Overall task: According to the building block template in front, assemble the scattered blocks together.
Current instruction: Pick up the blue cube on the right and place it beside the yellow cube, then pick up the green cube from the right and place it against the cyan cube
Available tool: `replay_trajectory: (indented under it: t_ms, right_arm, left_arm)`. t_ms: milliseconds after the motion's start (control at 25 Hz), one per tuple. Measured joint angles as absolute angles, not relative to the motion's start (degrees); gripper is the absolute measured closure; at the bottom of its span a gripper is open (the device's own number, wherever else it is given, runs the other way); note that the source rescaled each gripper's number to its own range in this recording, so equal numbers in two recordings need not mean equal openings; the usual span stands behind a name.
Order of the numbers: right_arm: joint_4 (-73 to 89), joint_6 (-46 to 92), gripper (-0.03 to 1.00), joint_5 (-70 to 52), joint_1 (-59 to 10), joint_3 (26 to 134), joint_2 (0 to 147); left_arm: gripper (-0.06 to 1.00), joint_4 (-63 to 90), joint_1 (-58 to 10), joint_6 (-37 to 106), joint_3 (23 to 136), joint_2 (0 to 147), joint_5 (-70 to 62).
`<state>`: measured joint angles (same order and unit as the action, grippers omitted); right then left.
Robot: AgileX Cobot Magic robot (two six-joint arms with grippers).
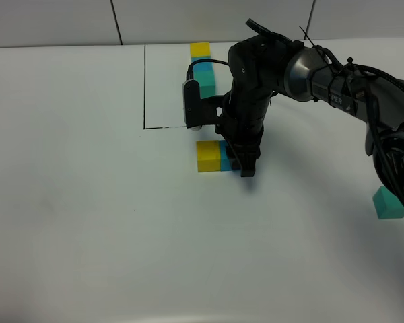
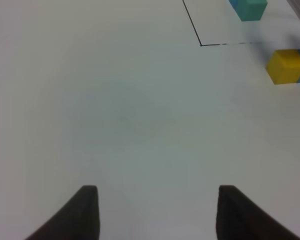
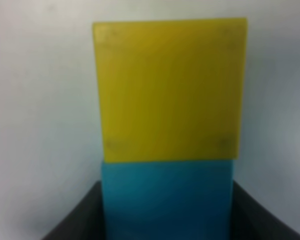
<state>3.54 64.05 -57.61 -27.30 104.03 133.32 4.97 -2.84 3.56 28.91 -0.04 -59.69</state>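
The building block template (image 1: 203,66) stands at the back, a row of yellow, blue and teal-green; its teal end also shows in the left wrist view (image 2: 248,7). The loose yellow cube (image 1: 207,156) (image 3: 170,90) sits on the white table with the loose blue cube (image 1: 225,157) (image 3: 167,200) pressed against its side. My right gripper (image 1: 246,165) (image 3: 167,210) reaches down with a finger on each side of the blue cube, shut on it. The loose teal-green cube (image 1: 389,203) lies apart at the right edge. My left gripper (image 2: 157,215) is open and empty over bare table.
A thin black line (image 1: 144,87) marks a rectangle on the table around the template; its corner shows in the left wrist view (image 2: 201,45). The right arm (image 1: 323,70) and its cables stretch in from the right. A tiled wall (image 1: 67,20) bounds the back.
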Motion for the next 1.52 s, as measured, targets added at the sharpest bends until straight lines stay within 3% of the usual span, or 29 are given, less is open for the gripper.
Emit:
replay_trajectory:
  t_ms: [240, 480, 600, 1000, 1520]
  right_arm:
    - [3.6, 63.73, 0.91, -57.72, -27.3, 104.03, 133.39]
    - [3.06, 61.79, 0.42, -58.88, -27.6, 103.97, 134.07]
    - [1.82, 60.21, 0.28, -59.51, -27.41, 103.97, 132.77]
    - [0.0, 54.62, 0.24, -63.82, -24.92, 102.02, 126.89]
    - [-0.45, 45.43, 0.24, -56.99, -17.92, 84.09, 112.47]
  left_arm:
    - [0.8, 4.97, -2.84, 3.56, 28.91, -0.04, -59.69]
    - [0.8, 4.97, -2.84, 3.56, 28.91, -0.04, -59.69]
    - [0.8, 4.97, -2.84, 3.56, 28.91, -0.04, -59.69]
    - [0.8, 4.97, -2.84, 3.56, 28.91, -0.04, -59.69]
    - [0.8, 4.97, -2.84, 3.56, 28.91, -0.04, -59.69]
